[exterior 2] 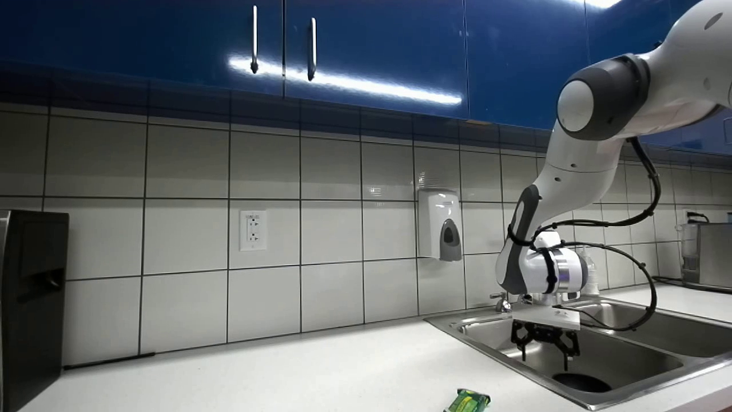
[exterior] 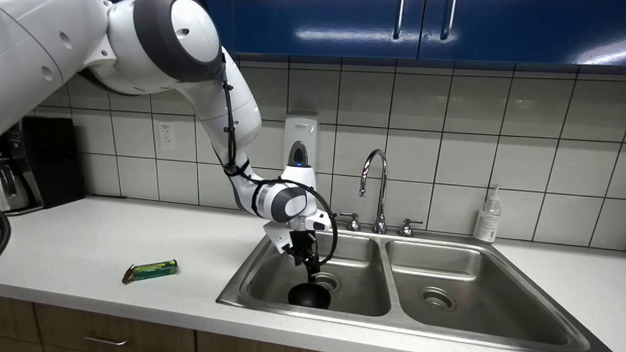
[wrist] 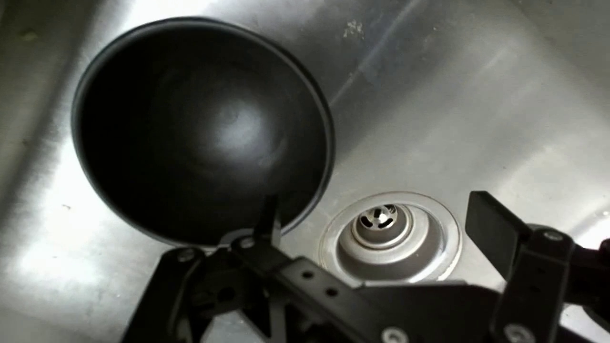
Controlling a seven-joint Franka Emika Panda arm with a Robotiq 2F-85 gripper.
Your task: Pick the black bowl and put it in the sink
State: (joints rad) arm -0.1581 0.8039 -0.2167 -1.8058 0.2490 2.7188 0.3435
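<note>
"One round, glossy black bowl (wrist: 205,133): location?"

"Mouth up in the stainless-steel double-basin sink (exterior: 392,283), beside the round steel drain (wrist: 391,240); presumably its ordered destination."

"And the black two-fingered hand (exterior 2: 545,361)?"

"Spread, empty; likely so the bowl rests undisturbed."

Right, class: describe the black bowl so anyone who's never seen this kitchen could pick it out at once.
Find the stainless-steel double-basin sink set into the white countertop. In the basin nearer the green packet, look beside the drain for the black bowl. Like the drain it is round, but black rather than silvery steel.
</note>
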